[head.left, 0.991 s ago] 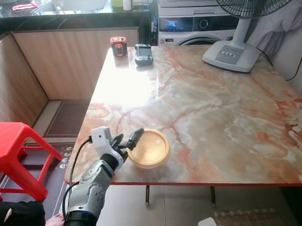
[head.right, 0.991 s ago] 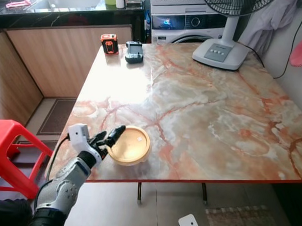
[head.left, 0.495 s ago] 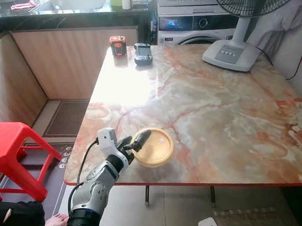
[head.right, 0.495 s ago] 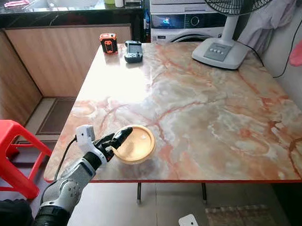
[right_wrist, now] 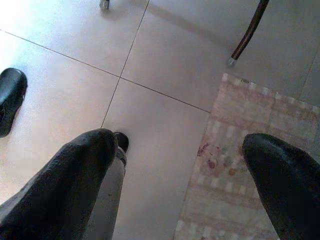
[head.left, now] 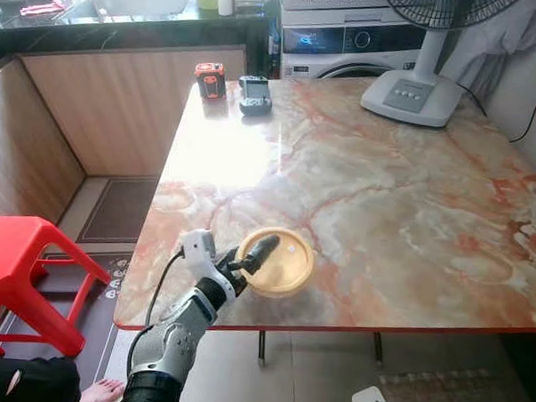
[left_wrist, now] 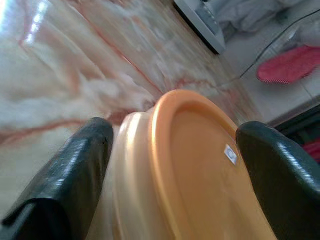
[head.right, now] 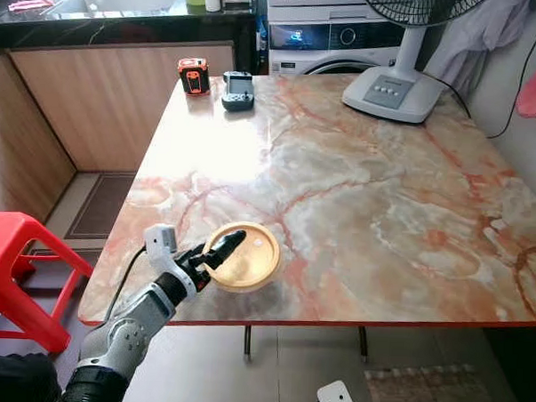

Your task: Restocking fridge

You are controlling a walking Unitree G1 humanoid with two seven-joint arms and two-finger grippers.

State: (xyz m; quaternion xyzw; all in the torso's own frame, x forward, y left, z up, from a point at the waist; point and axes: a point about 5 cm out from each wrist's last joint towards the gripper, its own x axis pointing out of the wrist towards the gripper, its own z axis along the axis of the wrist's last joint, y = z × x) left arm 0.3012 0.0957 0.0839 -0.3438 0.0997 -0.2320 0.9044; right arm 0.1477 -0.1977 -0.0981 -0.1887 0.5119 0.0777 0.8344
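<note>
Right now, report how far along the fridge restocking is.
Done: the left tool has reached the round orange lidded plastic container near the front edge of the pink marble table, its fingers open on either side of it. In hand: closing on that container, which sits on the table, not yet lifted. Left: lifting it and carrying it to a fridge. The right tool hangs open over the tiled floor.

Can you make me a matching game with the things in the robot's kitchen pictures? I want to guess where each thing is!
Things:
1. orange-lidded container
2. fan
3. red stool
4. left gripper

Places:
A. on the floor, left of the table
B. near the table's front edge
C. far right corner of the table
D. fingers open around the container

Pairs: 1-B, 2-C, 3-A, 4-D
</note>
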